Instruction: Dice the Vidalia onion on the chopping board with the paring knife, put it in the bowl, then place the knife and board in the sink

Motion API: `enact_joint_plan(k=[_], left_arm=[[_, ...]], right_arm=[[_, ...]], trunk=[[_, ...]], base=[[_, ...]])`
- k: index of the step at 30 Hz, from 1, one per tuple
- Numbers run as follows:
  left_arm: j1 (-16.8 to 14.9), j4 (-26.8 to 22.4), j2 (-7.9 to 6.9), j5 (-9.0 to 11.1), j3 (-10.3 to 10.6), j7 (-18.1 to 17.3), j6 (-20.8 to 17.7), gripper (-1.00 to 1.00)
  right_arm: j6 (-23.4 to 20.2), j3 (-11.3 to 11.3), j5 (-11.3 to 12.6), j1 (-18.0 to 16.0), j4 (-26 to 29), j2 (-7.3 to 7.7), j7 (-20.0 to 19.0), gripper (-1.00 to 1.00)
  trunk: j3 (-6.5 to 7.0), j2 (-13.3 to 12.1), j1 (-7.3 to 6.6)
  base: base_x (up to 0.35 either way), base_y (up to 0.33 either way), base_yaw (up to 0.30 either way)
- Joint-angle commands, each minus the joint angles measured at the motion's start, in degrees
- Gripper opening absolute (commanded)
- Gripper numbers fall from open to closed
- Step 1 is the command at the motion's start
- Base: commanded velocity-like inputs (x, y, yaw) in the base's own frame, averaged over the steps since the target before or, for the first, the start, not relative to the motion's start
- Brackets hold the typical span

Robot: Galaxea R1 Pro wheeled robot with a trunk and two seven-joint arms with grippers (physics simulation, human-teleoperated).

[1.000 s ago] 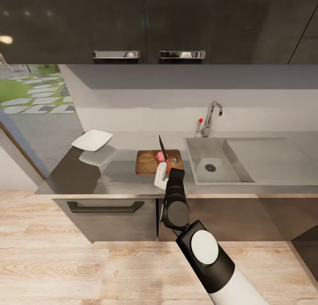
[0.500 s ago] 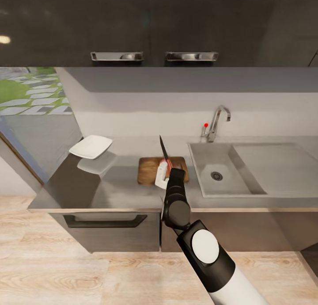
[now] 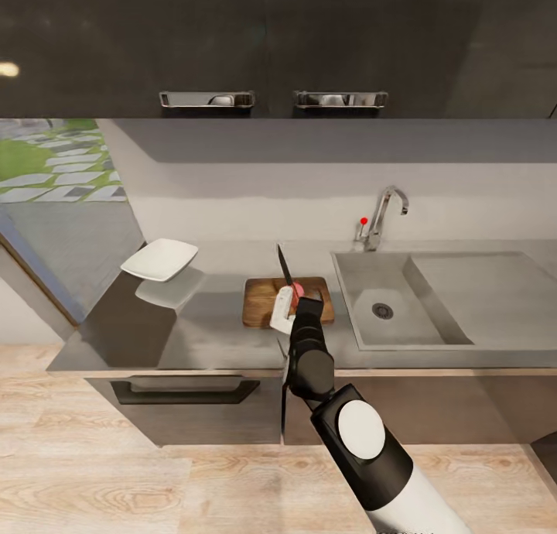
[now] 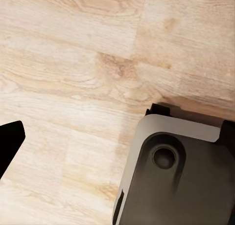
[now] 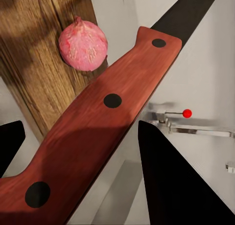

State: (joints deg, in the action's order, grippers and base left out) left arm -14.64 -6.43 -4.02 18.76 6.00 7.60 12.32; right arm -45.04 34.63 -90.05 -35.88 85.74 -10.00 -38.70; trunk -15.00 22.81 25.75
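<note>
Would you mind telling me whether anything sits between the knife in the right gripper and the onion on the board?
Nothing visible does. The right gripper holds the knife above the chopping board, and the onion lies uncovered on the board beside the handle.

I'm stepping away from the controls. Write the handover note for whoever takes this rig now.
Right gripper: shut on the red-handled, dark-bladed paring knife, blade up over the brown wooden chopping board.
Left gripper: over the wood floor; state unclear.
Pinkish round onion: whole, on the board.
White squarish bowl: on the grey countertop, empty.
Steel sink: empty.
Left: dice, fill bowl, sink knife and board.
</note>
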Motion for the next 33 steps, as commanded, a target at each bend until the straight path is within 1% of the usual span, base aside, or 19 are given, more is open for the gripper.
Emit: enact_joint_plan(k=[1,17,29,33], left_arm=[[-0.03,0.01,-0.01,0.40,0.50,0.23,0.16,1.00],[-0.03,0.01,0.01,0.40,0.42,0.23,0.16,1.00],[-0.03,-0.02,0.24,0.45,0.42,0.22,0.13,1.00],[-0.03,0.01,0.24,0.48,0.41,0.16,0.08,1.00]], right_arm=[[-0.13,-0.08,-0.59,-0.07,0.04,0.00,-0.62,-1.00],[0.73,-1.77,-0.64,-0.07,0.04,0.00,-0.66,-1.00],[0.66,-1.93,-0.86,-0.07,0.18,0.00,-0.51,-1.00],[0.65,-1.93,-0.98,-0.07,0.29,0.00,-0.45,-1.00]], trunk=[[-0.10,0.11,0.03],[-0.10,0.11,0.03],[-0.10,0.11,0.03],[-0.82,1.71,0.91]], base=[[0.000,0.000,0.000],[0.000,0.000,0.000],[0.000,0.000,0.000],[0.000,0.000,0.000]])
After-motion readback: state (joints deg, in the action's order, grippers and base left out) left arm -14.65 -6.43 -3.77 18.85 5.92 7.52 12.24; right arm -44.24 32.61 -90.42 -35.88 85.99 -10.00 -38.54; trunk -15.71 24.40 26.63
